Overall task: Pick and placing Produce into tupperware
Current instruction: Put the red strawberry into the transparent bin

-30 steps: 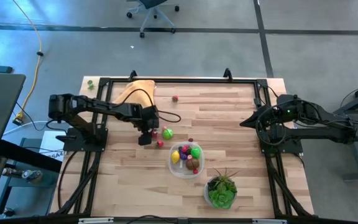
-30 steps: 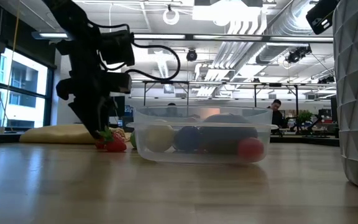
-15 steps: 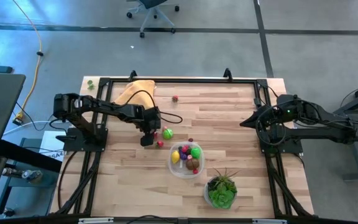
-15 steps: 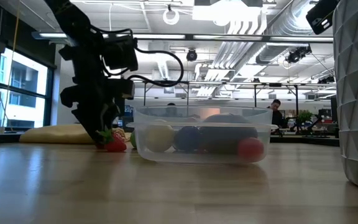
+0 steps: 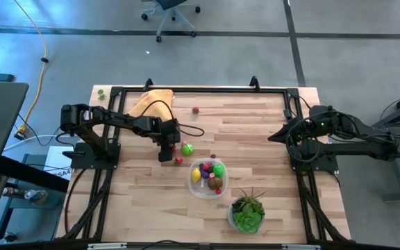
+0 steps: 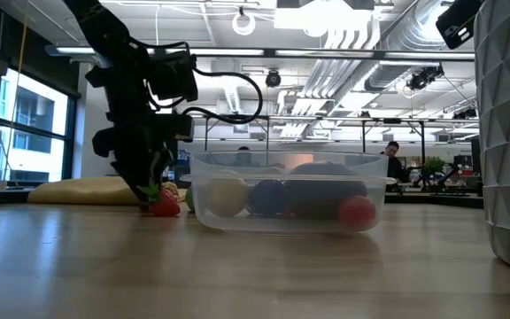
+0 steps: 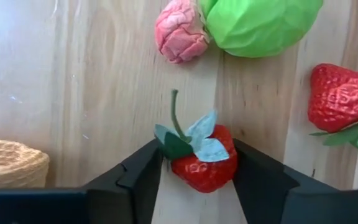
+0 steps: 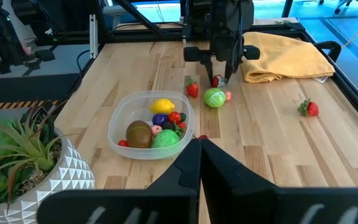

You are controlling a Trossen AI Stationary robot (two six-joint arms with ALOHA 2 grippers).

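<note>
My left gripper points steeply down at the table, left of the tupperware, and is closing around a small red strawberry with green leaves and a stem. Loose produce lies close by: a second strawberry, a green leafy piece and a pink piece. Another strawberry lies farther back. The round clear tupperware holds several pieces. My right gripper hangs shut above the table's right side. My left gripper is closing on the strawberry from its two opposite sides between its two fingers. The fingers come from above, pointing steeply down. The strawberry lies on the wooden table, its leaves and stem pointing away from the gripper's body.
A white faceted pot with a green plant stands near the front edge, right of the tupperware. A yellow cloth lies at the back left. A tan ribbed thing sits beside the left gripper. Bare wood lies between the arms.
My left gripper's fingers have drawn together about the strawberry on the table; the low view shows the gap narrower than half a second ago. The strawberry stays where it lay.
</note>
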